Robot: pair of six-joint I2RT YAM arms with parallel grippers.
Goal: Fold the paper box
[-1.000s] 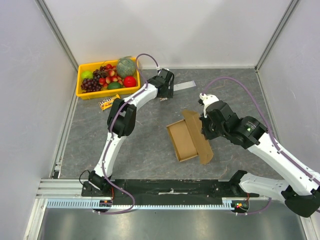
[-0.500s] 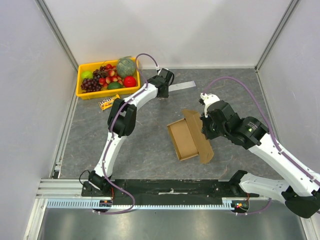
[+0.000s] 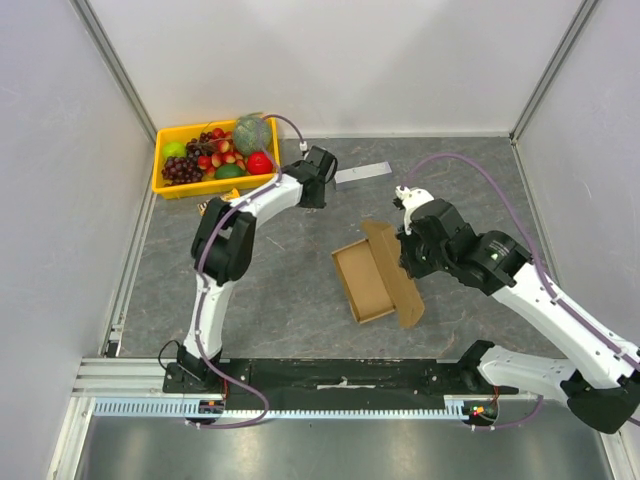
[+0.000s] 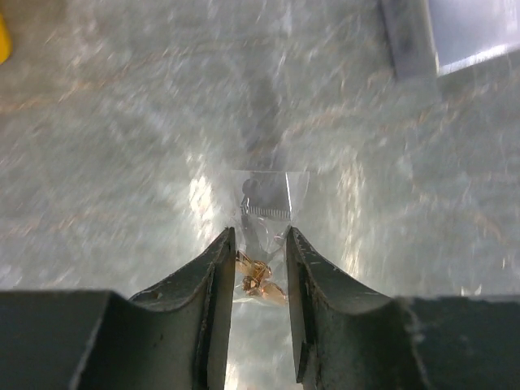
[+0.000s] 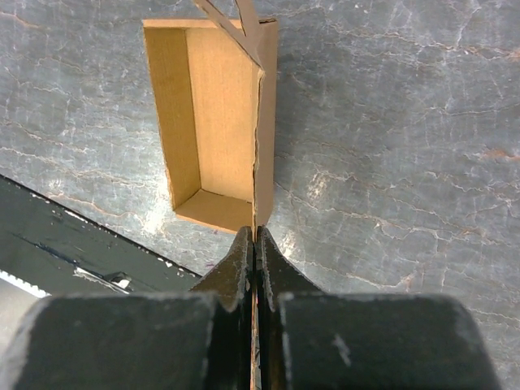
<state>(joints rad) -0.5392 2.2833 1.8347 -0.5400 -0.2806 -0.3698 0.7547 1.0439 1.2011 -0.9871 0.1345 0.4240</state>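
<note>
Right gripper (image 5: 254, 236) is pinched flat together on the edge of the paper box (image 3: 366, 284), holding its tall lid panel, which stands on edge along the tray's right side. Left gripper (image 4: 260, 237) is nowhere near the box. It's up by the far side of the table (image 3: 300, 300), jaws drawn in on a small clear packet (image 4: 264, 213) with something brownish inside (packet looks crisp against a smeared background, so I read it as gripped, not just straddled). The box sits mid-table, just left of the right wrist and well apart from the yellow fruit tray (image 3: 164, 182) in the far-left corner and the grey-white strip (image 3: 362, 172). Progress: the tray part looks formed, with the left wall and near end wall up and the floor flat in the right wrist view. At the far end some cardboard tabs (image 5: 231, 18) cross over the corner, and I can't tell if they're tucked. The lid isn't down, so my read is more than half done. What's left is swinging the lid over the tray, tucking its front flap and checking that far corner. Only one arm is on the box, so the tray may slide when the lid gets pushed.
</note>
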